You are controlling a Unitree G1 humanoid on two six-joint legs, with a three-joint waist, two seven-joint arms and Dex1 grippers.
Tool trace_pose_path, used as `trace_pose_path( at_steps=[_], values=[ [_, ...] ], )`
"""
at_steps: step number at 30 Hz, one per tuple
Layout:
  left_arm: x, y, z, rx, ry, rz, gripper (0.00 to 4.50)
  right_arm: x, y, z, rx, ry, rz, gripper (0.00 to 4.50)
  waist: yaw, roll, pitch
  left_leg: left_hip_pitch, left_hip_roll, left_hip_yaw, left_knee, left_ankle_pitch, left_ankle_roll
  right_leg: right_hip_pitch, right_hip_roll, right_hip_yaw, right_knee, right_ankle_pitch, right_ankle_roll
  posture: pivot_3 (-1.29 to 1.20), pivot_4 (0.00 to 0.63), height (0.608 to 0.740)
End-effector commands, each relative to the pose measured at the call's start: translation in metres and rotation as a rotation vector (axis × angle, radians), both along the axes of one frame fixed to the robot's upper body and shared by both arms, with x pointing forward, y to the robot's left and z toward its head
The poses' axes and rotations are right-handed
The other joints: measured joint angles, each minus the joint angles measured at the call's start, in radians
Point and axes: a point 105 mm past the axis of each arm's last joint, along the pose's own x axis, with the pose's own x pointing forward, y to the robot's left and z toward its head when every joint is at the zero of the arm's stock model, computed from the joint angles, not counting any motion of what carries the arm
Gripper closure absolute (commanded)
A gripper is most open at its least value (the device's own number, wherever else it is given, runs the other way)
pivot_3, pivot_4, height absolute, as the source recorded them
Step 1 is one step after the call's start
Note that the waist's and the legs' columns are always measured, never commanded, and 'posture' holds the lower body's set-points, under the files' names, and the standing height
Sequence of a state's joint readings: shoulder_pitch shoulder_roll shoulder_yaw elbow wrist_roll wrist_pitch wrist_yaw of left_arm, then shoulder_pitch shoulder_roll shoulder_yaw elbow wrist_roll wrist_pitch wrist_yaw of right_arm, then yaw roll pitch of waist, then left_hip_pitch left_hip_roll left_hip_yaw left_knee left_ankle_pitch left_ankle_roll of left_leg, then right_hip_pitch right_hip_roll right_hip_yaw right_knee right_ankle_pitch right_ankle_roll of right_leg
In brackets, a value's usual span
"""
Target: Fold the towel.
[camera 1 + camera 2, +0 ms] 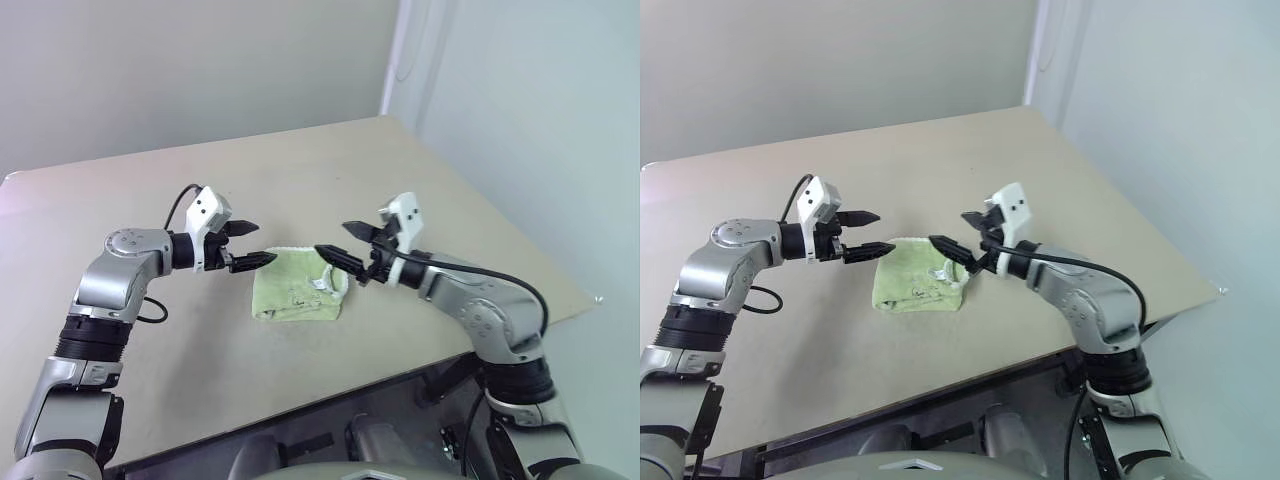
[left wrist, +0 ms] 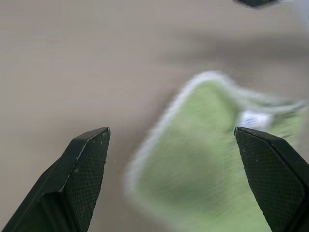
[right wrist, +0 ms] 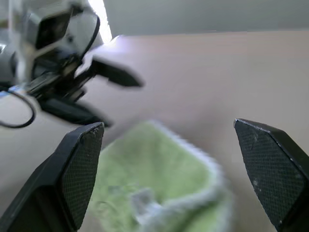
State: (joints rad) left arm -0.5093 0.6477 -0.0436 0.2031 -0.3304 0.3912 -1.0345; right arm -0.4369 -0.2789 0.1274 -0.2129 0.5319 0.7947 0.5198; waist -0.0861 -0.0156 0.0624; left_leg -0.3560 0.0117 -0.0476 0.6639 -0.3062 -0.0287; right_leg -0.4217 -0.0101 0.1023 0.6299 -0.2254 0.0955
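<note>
Left eye view: left hand (image 1: 248, 245) and right hand (image 1: 343, 246) gape wide, empty, flanking the towel (image 1: 297, 286), which lies folded into a compact pad on the bench (image 1: 300, 160), apparently just let go.

Towel (image 1: 296, 288): pale lime-green terry cloth with a thin whitish hem, folded into a compact, roughly square bundle. Lies flat on the beige table (image 1: 330, 170), near its front edge, about midway across. Top layer slightly rumpled; the hem curls up in a loose ridge along the bundle's right side (a small white tag shows just beside that ridge). Left and near edges are rounded folds. Nothing grips or rests on the cloth.
</note>
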Motion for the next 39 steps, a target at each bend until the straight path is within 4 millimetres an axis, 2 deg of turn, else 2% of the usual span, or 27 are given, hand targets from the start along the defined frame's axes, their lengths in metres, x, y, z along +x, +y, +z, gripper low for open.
trace_pose_path(
  at_steps=[1,4,7,11,14,18,24,28,33,36,39],
  values=[
    [0.003,-0.011,-0.005,-0.009,-0.052,0.001,0.15,0.009,0.017,-0.012,-0.040,-0.008,0.023,0.00,0.011,0.000,0.000,0.000,0.000,0.001,0.000,0.000,0.000,0.000,0.000,0.000,-0.001,0.000,0.001,0.00,0.000,0.740],
    [-0.002,-0.021,-0.020,-0.012,-0.033,-0.025,0.15,0.012,0.021,-0.031,-0.091,0.009,0.026,0.00,0.017,0.000,0.000,-0.001,-0.001,0.001,0.000,0.000,0.000,0.000,-0.001,0.001,-0.001,0.002,0.002,0.00,0.000,0.740],
    [-0.008,-0.033,-0.046,-0.023,0.039,-0.042,0.15,0.013,0.022,-0.058,-0.155,0.062,0.018,0.00,0.016,0.000,0.000,0.000,-0.001,0.001,0.000,0.000,0.000,0.000,-0.001,0.001,-0.001,0.004,0.000,0.00,0.000,0.740],
    [-0.011,-0.036,-0.076,0.075,0.046,-0.065,0.15,0.011,0.021,-0.084,-0.229,0.098,0.013,0.00,0.014,0.000,-0.001,0.001,0.000,0.001,0.000,0.000,0.000,0.001,0.001,0.001,0.000,0.004,-0.001,0.00,0.000,0.740],
    [-0.010,-0.036,-0.091,0.139,0.029,-0.082,0.15,0.013,0.020,-0.095,-0.266,0.103,-0.008,0.00,0.015,0.001,-0.002,0.006,0.000,0.001,0.000,0.000,0.000,0.005,0.001,0.001,0.001,0.002,-0.001,0.00,0.000,0.740],
    [-0.001,-0.038,-0.095,0.129,0.025,-0.058,0.15,0.020,0.019,-0.099,-0.300,0.070,-0.033,0.00,0.013,0.000,-0.003,0.020,0.000,0.001,0.000,0.000,0.000,0.021,0.000,0.000,-0.002,-0.001,0.000,0.00,0.000,0.740],
    [0.004,-0.045,-0.078,0.050,0.018,-0.079,0.15,0.021,0.021,-0.096,-0.303,0.037,-0.016,0.00,0.013,0.001,-0.004,0.027,0.000,-0.002,0.001,0.000,0.000,0.027,0.001,0.000,-0.001,-0.001,0.000,0.00,0.000,0.740],
    [0.007,-0.034,-0.047,-0.053,0.037,-0.070,0.15,0.013,0.024,-0.061,-0.156,-0.015,0.061,0.00,0.011,0.001,-0.004,0.022,0.000,-0.002,0.001,0.000,0.000,0.023,0.001,0.000,-0.001,-0.001,0.000,0.00,0.000,0.740],
    [-0.005,-0.018,0.004,-0.218,0.067,-0.108,0.15,-0.006,0.015,-0.018,-0.032,-0.072,0.175,0.00,0.011,0.001,-0.003,0.008,0.000,-0.004,0.000,0.000,0.000,0.010,0.001,-0.001,0.000,0.001,0.004,0.00,0.000,0.740],
    [-0.013,-0.008,0.018,-0.203,0.047,-0.112,0.15,-0.023,0.006,0.002,0.012,-0.086,0.258,0.00,0.014,0.001,-0.003,0.000,-0.001,-0.005,0.000,0.000,0.000,0.002,0.001,-0.002,0.000,0.001,0.004,0.00,0.000,0.740],
    [-0.016,0.009,0.027,-0.175,0.025,-0.071,0.15,-0.033,-0.002,0.010,-0.027,-0.119,0.308,0.00,0.014,0.002,-0.003,0.000,-0.001,-0.005,0.000,0.000,0.001,0.003,0.001,-0.002,0.000,0.000,0.004,0.00,0.000,0.740]
  ],
)
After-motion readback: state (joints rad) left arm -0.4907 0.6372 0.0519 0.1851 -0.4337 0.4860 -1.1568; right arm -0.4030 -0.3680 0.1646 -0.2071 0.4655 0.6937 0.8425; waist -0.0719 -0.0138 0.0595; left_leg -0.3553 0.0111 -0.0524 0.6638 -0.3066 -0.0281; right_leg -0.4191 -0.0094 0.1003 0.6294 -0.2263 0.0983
